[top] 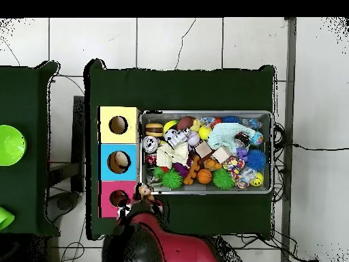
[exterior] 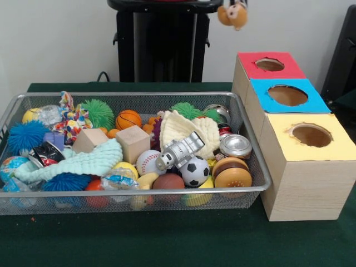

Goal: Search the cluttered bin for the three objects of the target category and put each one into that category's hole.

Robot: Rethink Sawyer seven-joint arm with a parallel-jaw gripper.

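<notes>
A small brown stuffed monkey (exterior: 232,14) hangs in the air above and to the left of the red-topped box (exterior: 250,69). In the overhead view the monkey (top: 146,190) sits just beside the red box's hole (top: 118,198), with my gripper (top: 141,196) shut on it under the red arm. The front view cuts the gripper off at its top edge. Three boxes stand in a row with round holes: red (exterior: 270,64), blue (exterior: 287,95), yellow (exterior: 311,135). The wire bin (exterior: 253,153) lies left of them, full of toys.
In the bin lie a basketball (exterior: 128,118), baseball (exterior: 147,161), soccer ball (exterior: 194,171), silver robot (exterior: 179,151), wooden blocks (exterior: 133,142), toy burger (exterior: 232,172), spiky balls (exterior: 99,113) and cloths (exterior: 89,161). A green bowl (top: 9,144) rests on a side table.
</notes>
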